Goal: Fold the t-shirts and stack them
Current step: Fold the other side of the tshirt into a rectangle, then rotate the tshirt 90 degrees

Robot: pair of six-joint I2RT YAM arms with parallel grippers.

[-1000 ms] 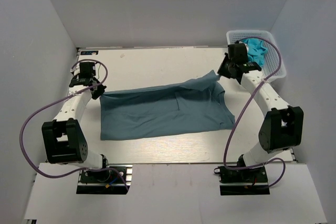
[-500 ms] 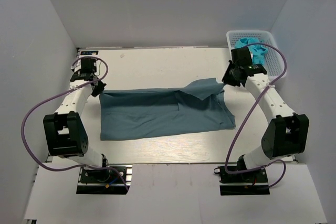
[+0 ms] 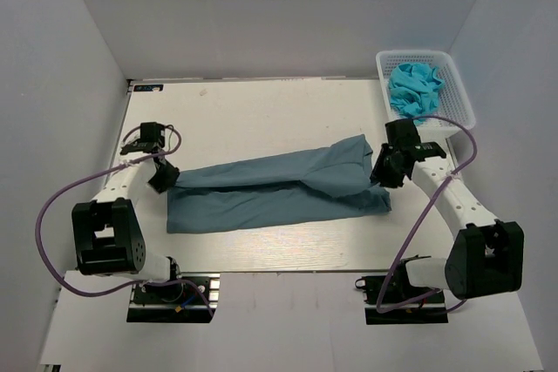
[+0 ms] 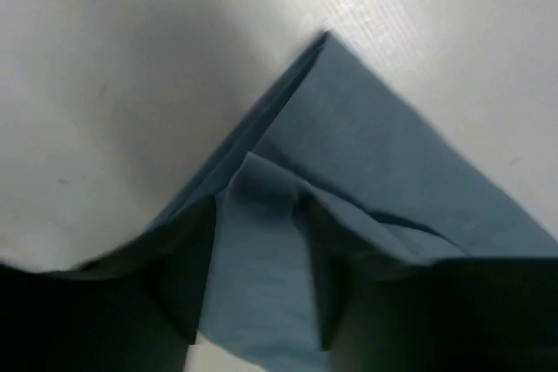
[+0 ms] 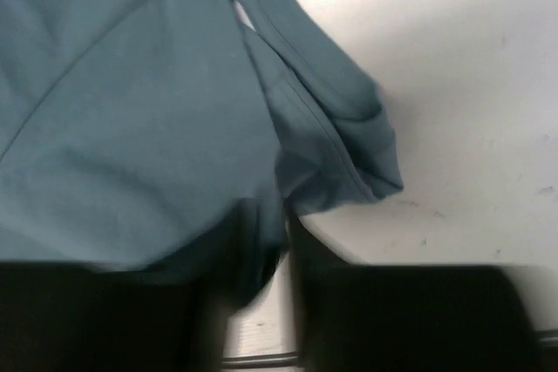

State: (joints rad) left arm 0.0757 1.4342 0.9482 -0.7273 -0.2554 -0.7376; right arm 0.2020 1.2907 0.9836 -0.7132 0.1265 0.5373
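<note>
A slate-blue t-shirt (image 3: pixel 270 189) lies folded lengthwise in a long band across the middle of the table. My left gripper (image 3: pixel 164 179) is down at its left end. In the left wrist view the shirt's folded corner (image 4: pixel 375 154) points away, and a strip of cloth lies loose between the parted jaws of the left gripper (image 4: pixel 257 302). My right gripper (image 3: pixel 384 172) is down at the shirt's right end. In the right wrist view the right gripper (image 5: pixel 283 267) has its jaws slightly apart, with bare table showing between them just below the shirt's hem (image 5: pixel 340 154).
A white plastic basket (image 3: pixel 460 102) stands at the back right corner, with bright blue cloth (image 3: pixel 415 86) bunched inside it. The white table (image 3: pixel 261 115) runs back to the walls, which close in on three sides. Purple cables loop off both arms.
Both grippers have carried the shirt's far edge toward the near side and down, folding it over itself. Both sets of jaws have parted from shut.
</note>
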